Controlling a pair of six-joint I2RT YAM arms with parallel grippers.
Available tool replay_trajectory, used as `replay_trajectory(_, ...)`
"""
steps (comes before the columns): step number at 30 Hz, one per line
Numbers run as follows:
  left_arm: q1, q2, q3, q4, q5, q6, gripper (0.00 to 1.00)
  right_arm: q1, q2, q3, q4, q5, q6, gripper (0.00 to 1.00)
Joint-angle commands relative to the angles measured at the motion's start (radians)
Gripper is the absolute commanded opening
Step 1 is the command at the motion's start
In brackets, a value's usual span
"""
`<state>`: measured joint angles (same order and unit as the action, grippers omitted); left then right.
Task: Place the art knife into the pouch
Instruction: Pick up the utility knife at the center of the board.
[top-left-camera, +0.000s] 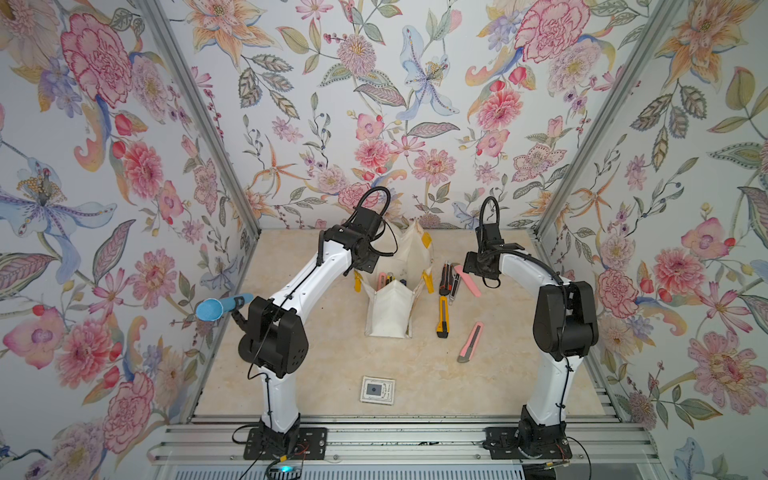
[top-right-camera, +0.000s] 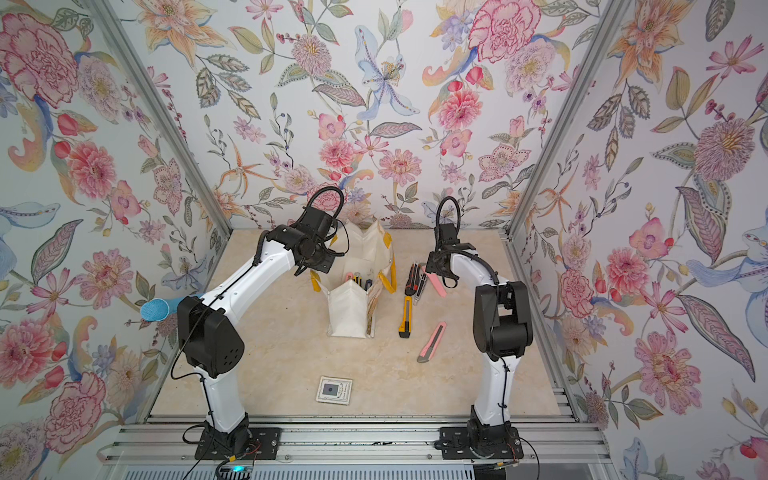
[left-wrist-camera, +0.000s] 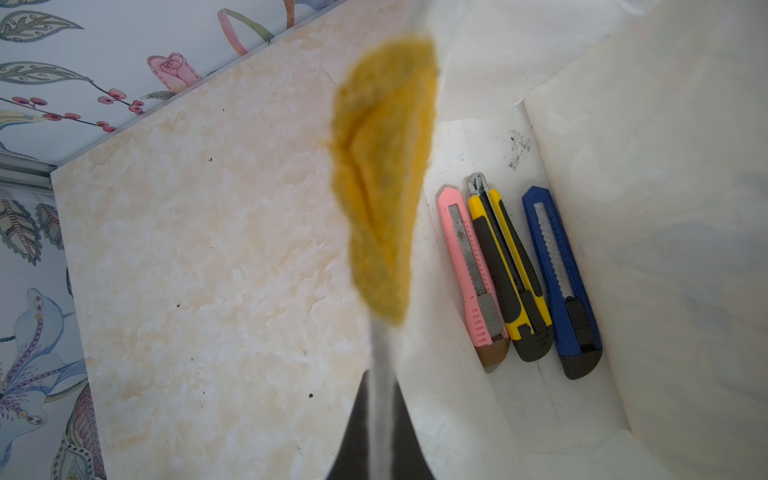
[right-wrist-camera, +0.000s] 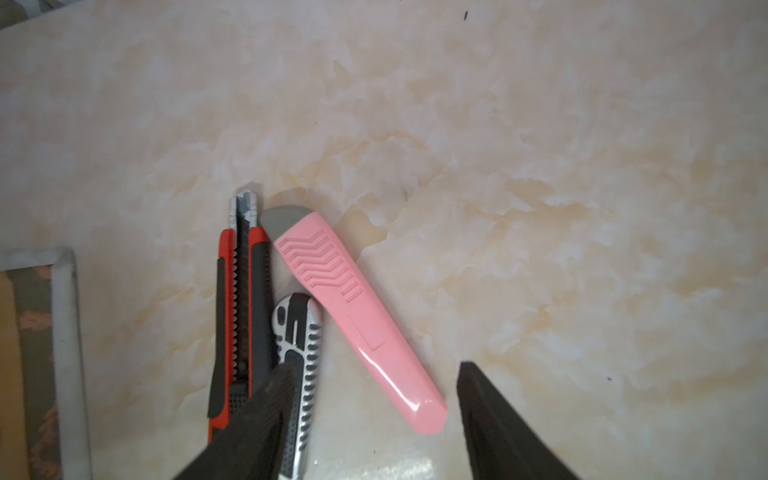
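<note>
The off-white pouch (top-left-camera: 390, 307) (top-right-camera: 349, 311) stands open mid-table with its yellow handles hanging. My left gripper (left-wrist-camera: 380, 374) is shut on the pouch's rim fabric, and a blurred yellow handle (left-wrist-camera: 382, 178) hangs just beyond it. Inside the pouch lie three art knives: pink (left-wrist-camera: 471, 270), yellow-black (left-wrist-camera: 509, 270) and blue (left-wrist-camera: 561, 282). My right gripper (right-wrist-camera: 374, 368) hovers open to the pouch's right. A pink art knife (right-wrist-camera: 353, 307) (top-left-camera: 467, 280) lies on the table with its end between the fingers. A silver-black knife (right-wrist-camera: 299, 340) and a red-black knife (right-wrist-camera: 241, 316) lie beside one finger.
A yellow-black knife (top-left-camera: 443, 316) and another pink knife (top-left-camera: 471, 341) lie on the table nearer the front, right of the pouch. A small printed card (top-left-camera: 377, 390) lies front centre. A blue lamp (top-left-camera: 220, 306) sticks out by the left wall. Floral walls enclose three sides.
</note>
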<state>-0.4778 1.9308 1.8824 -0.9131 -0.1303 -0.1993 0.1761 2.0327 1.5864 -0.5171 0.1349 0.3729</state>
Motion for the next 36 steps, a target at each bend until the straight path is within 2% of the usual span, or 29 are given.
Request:
replay_trajectory(1, 0.009, 0.009, 0.057, 0.003, -0.015, -0.025, 0.00, -0.024, 0.050, 0.087, -0.031, -0.034, -0.033, 0.67)
replay_trajectory(10, 0.011, 0.088, 0.171, -0.040, -0.035, -0.025, 0.00, -0.022, 0.216, 0.235, -0.047, -0.151, -0.050, 0.65)
replay_trajectory(16, 0.009, 0.156, 0.275, -0.075, -0.033, -0.027, 0.00, 0.009, 0.290, 0.329, -0.128, -0.086, -0.095, 0.64)
replay_trajectory(21, 0.010, 0.199, 0.340, -0.100, -0.035, -0.025, 0.00, 0.020, 0.325, 0.357, -0.154, -0.081, -0.123, 0.64)
replay_trajectory(33, 0.010, 0.188, 0.322, -0.100, -0.040, -0.041, 0.00, 0.026, 0.412, 0.453, -0.243, -0.028, -0.132, 0.64)
replay_trajectory(36, 0.010, 0.174, 0.300, -0.089, -0.043, -0.050, 0.00, 0.028, 0.422, 0.459, -0.248, -0.027, -0.135, 0.60)
